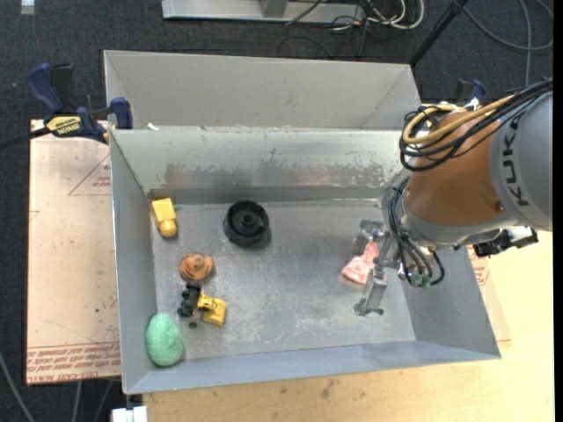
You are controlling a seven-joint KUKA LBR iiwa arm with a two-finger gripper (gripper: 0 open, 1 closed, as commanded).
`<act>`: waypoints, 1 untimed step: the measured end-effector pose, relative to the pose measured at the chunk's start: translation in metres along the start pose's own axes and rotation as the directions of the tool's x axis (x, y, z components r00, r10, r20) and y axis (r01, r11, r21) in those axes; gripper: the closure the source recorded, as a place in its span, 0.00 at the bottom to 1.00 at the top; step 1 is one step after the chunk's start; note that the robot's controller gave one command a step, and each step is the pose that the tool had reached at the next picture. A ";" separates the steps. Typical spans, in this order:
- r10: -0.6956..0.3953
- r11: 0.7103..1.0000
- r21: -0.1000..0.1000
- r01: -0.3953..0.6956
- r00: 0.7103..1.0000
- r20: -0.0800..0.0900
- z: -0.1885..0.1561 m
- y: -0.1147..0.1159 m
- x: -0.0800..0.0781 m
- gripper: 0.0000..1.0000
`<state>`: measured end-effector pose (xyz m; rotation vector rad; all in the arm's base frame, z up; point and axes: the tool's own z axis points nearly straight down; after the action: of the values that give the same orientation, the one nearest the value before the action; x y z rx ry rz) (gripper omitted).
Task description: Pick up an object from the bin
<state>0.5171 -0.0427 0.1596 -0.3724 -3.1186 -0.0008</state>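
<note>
The gripper [372, 268] is parked low on the right side of the bin [264, 161], with the arm [457, 192] brought in over the right wall. The fingers [373, 302] are spread wide and released, with nothing clamped between them. One tip is pointed towards the back wall, the other towards the front.

A small pink thing [356, 269], crumpled-looking and lying flat on the bin floor, is bracketed roughly by those two tips, just left of the line joining them. Whether it's actually touched can't be told.

Best guess on why it's set up this way: the fingers are kept wide so the pink thing can be straddled before being squeezed. It's also the only item on that side, so nothing else is likely to be bumped.

Everything else is scattered on the left:
- a yellow block [164, 216] near the back-left corner
- a black round piece [246, 223] further towards the middle
- an orange-brown knob [196, 266] nearer the front
- a yellow toy truck [204, 309] just in front of the knob
- a green egg-shaped lump [164, 339] in the front-left corner

The pick is judged as not yet done, since nothing is lifted. Because the pink thing is sat a bit off-centre, it could be shoved aside rather than pinched when the fingers are closed.
</note>
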 end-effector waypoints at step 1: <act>-0.152 0.988 0.000 0.152 0.988 0.006 -0.012 -0.017 -0.004 0.00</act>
<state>0.5169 -0.0603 0.1718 -0.1333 -3.1438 -0.0005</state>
